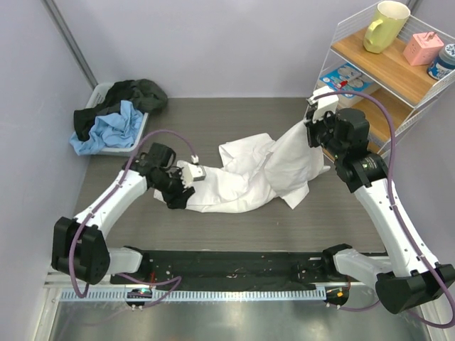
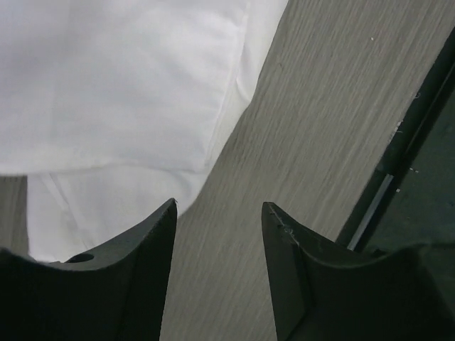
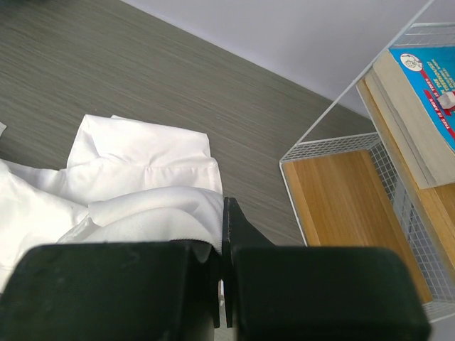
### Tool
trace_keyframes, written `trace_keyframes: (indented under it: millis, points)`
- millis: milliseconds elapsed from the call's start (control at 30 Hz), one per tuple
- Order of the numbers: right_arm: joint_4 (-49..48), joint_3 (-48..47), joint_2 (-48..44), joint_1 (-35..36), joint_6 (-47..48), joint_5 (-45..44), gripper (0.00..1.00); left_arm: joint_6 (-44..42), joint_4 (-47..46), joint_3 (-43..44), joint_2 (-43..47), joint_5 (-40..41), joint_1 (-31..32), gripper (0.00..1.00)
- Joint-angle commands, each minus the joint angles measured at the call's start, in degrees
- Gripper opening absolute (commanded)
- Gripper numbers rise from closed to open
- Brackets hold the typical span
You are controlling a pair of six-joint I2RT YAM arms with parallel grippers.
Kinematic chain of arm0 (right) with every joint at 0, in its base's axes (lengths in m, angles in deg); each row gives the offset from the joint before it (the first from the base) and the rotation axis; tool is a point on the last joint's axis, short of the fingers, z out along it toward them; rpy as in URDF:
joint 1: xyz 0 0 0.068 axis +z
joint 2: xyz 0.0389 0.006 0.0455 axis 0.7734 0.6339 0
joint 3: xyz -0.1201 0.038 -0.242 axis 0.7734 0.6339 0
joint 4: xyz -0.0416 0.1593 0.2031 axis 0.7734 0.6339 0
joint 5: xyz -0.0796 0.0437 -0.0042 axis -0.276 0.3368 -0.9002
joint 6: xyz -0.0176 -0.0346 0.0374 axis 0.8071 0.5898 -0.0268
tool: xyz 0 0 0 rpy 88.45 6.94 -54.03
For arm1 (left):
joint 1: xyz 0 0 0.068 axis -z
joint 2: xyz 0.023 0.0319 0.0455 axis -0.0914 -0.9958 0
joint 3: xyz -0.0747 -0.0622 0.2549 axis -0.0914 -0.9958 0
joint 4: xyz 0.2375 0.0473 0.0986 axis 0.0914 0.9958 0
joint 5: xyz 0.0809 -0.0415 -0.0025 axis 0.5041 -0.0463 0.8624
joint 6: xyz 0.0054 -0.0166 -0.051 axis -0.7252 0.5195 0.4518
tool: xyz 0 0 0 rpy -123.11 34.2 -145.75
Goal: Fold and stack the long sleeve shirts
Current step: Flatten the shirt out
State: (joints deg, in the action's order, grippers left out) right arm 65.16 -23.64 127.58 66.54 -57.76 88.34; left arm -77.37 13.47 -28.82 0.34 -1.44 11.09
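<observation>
A white long sleeve shirt (image 1: 245, 174) lies crumpled across the middle of the grey table. My right gripper (image 1: 313, 128) is shut on its right edge and holds that part lifted off the table; the pinched cloth (image 3: 163, 209) bulges over the left finger in the right wrist view. My left gripper (image 1: 178, 195) is open and empty, low over the table at the shirt's left end. In the left wrist view the shirt (image 2: 114, 92) fills the upper left, with bare table between the fingers (image 2: 149, 270).
A white bin (image 1: 106, 150) at the far left holds dark and blue garments (image 1: 106, 128). A wire shelf unit (image 1: 398, 71) at the right carries a yellow mug, a pink box and books, close to my right arm. A black mat (image 1: 234, 266) lies along the near edge.
</observation>
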Motion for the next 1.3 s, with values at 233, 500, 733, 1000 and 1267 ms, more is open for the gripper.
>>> trace_keyframes:
  millis: [233, 500, 733, 1000, 1267]
  points:
    - [-4.3, 0.7, -1.5, -0.2, -0.2, 0.0, 0.01, -3.3, -20.5, -0.9, -7.3, 14.1, 14.8, 0.43]
    - [-4.3, 0.6, -0.9, -0.2, 0.0, 0.2, 0.01, -6.5, -16.9, 0.0, -11.6, 13.8, 16.4, 0.45]
    - [-4.3, 0.9, -0.6, -0.2, 0.0, 0.3, 0.01, -7.4, -14.8, -1.5, -11.8, 12.3, 16.7, 0.45]
    - [-4.6, 0.9, -0.2, -0.2, -0.2, 0.7, 0.01, -8.1, -12.8, -1.2, -12.8, 10.6, 17.1, 0.5]
    - [-4.5, 1.1, -0.4, -0.2, -0.1, 0.3, 0.01, -7.8, -14.5, -0.2, -15.6, 14.1, 17.1, 0.4]
